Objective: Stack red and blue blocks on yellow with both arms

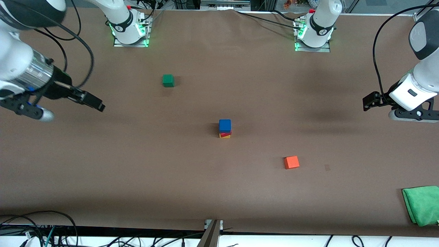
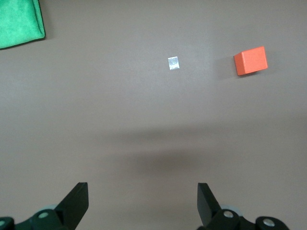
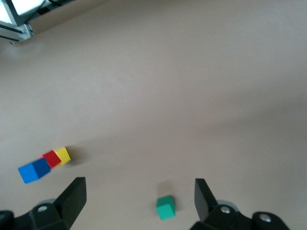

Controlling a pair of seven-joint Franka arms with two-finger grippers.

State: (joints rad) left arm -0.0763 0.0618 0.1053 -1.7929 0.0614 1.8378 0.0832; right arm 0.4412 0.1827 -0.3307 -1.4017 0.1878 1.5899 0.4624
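Note:
At the table's middle stands a stack of three cubes: the blue block (image 1: 225, 125) on top, the red block (image 1: 226, 134) under it, the yellow cube (image 1: 224, 136) at the bottom. The right wrist view shows the same stack, blue block (image 3: 33, 171), red block (image 3: 52, 158), yellow cube (image 3: 63, 154). My right gripper (image 1: 97, 103) hangs open and empty in the air over the right arm's end of the table. My left gripper (image 1: 368, 102) hangs open and empty over the left arm's end. Both grippers are well away from the stack.
A green cube (image 1: 168, 80) sits nearer the robots' bases than the stack. An orange cube (image 1: 291, 162) lies nearer the front camera, toward the left arm's end. A green cloth (image 1: 422, 204) lies at the table's front corner at the left arm's end.

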